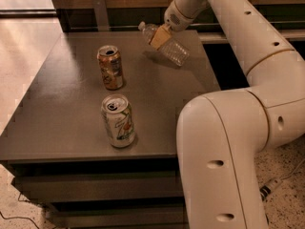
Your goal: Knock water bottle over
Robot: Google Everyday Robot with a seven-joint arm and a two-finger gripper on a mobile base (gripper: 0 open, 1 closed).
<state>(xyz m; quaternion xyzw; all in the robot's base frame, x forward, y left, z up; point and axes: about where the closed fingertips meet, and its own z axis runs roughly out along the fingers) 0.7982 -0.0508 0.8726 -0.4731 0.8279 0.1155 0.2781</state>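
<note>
The water bottle, clear and ribbed with a white cap, is tilted steeply at the far right of the dark table. Its cap points up-left and its base points down-right, close to the tabletop. My gripper, with tan fingers, reaches in from the upper right and is shut around the bottle's middle. The bottle casts a shadow on the table beneath it.
An orange-brown soda can stands upright left of the bottle. A white-and-green soda can stands nearer the front edge. My white arm fills the right side. A wooden wall runs behind the table.
</note>
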